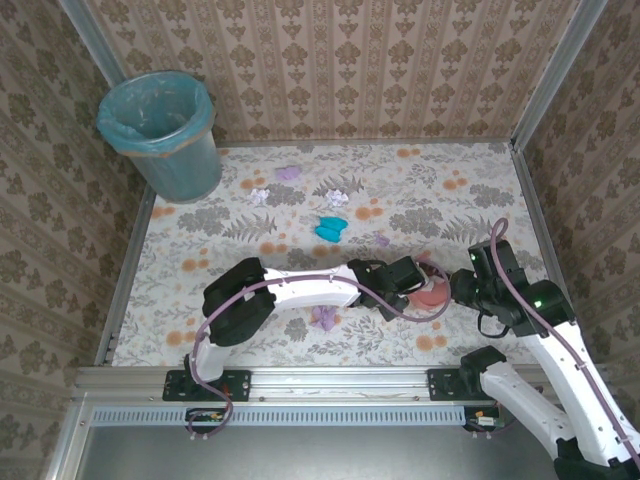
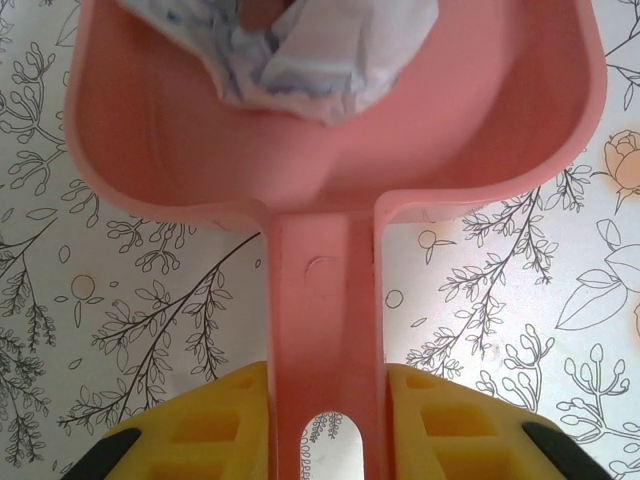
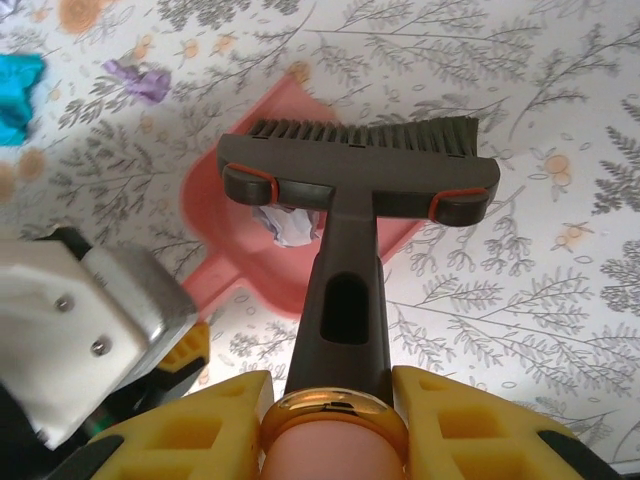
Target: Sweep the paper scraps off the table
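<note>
From above we see the table (image 1: 200, 240) under its flowered cloth, with a teal-lined bin (image 1: 165, 135) on its far left corner. The left arm stretches rightward across the near part of the table. The left gripper (image 1: 405, 275) and the right gripper (image 1: 462, 288) meet at a pink dustpan (image 1: 432, 292) near the right side. Loose on the cloth lie a lilac scrap (image 1: 288, 172) near the far edge, a pale scrap (image 1: 337, 195) and a teal scrap (image 1: 330, 228) toward the middle, and a purple scrap (image 1: 323, 318) just beside the left arm on its near side.

From the left wrist we look along the dustpan (image 2: 330, 200). Its handle runs between the yellow fingers (image 2: 200, 435) of the left gripper (image 2: 325, 430), which clamp it from both sides. A crumpled white scrap (image 2: 320, 50) sits inside the pan, against its far part.

From the right wrist we see a dark grey brush (image 3: 350, 165) whose handle is pinched in the right gripper (image 3: 335, 420). Its bristled head hangs over the dustpan (image 3: 225, 250). The white scrap (image 3: 290, 225) lies in the pan just under the brush head. The teal scrap (image 3: 15, 85) and a small purple scrap (image 3: 140, 80) rest on the table (image 3: 520, 300) beyond, well apart from the pan. The left gripper (image 3: 185, 365) shows at the lower left.
</note>
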Available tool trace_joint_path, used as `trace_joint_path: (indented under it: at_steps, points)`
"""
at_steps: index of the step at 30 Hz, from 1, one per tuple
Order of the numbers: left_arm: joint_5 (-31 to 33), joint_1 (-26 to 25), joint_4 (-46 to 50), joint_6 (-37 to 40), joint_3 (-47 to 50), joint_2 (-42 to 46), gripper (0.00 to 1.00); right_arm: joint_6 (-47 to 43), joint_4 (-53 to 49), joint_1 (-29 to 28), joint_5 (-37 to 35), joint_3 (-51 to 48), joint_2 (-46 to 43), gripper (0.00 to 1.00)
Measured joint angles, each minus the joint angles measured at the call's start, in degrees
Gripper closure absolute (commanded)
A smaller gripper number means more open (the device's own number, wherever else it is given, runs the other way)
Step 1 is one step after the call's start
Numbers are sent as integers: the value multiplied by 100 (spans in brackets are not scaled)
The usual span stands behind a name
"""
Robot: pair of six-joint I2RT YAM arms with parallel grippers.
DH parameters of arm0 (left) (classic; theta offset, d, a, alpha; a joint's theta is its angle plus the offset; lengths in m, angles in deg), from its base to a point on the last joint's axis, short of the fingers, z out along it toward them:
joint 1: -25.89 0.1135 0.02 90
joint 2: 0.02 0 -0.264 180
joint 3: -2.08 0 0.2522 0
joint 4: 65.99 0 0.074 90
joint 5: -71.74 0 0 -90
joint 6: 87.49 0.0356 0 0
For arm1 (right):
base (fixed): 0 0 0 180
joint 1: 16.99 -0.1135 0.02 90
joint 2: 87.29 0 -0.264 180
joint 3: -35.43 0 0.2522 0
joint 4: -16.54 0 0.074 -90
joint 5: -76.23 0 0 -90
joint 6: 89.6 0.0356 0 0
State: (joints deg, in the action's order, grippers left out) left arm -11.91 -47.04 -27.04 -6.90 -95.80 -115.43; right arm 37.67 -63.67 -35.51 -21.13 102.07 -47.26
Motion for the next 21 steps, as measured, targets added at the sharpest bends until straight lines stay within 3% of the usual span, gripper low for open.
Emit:
trace_joint_path:
  at_steps: [9,21]
  points:
    - [79,0,-476,0,343,2,100,46,-118,-66,144,199,-260,100]
    - [146,-11,-938,0,656,116,100,385,79,-66,-866,162,-1224,100]
